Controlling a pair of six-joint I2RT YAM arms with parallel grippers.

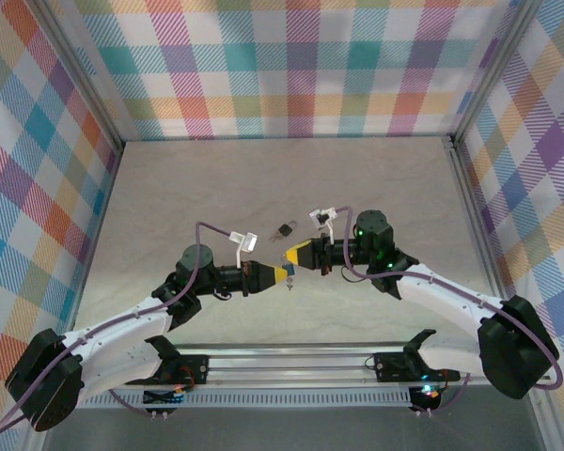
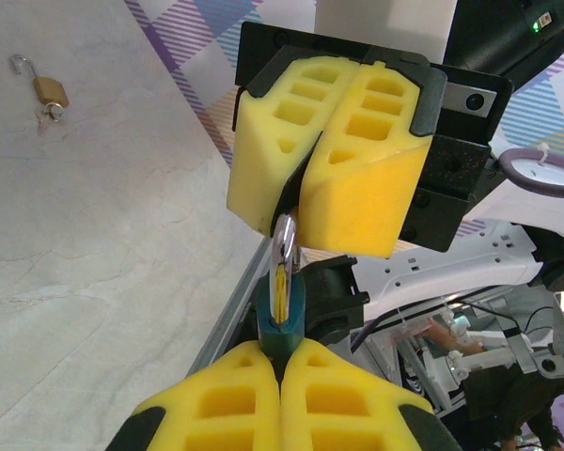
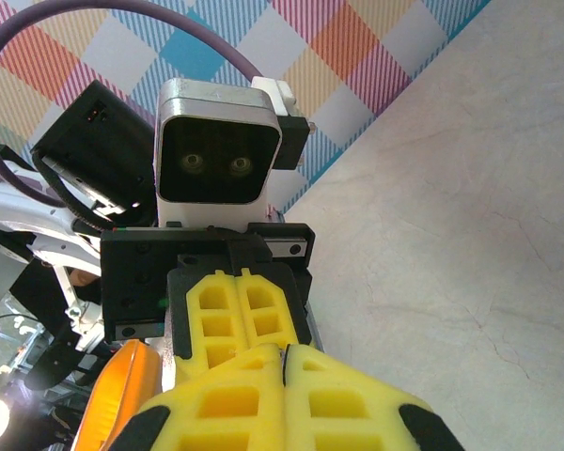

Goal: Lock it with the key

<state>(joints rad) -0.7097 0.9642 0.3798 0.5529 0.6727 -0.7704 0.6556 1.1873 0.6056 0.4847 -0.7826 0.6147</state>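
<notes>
Left claw (image 2: 282,362) clamped on padlock (image 2: 282,318) by its teal body, shackle pinched in shut right claw (image 2: 296,211), both mid-air above worktop (image 2: 94,235) centre.

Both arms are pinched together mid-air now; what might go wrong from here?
1. The padlock bridges the left fingers and right fingers; an off-axis twist may slip it free.
2. The lock's keyhole is nearly hidden, so seating is unconfirmed.
3. A drop could land near the brass padlock.
</notes>
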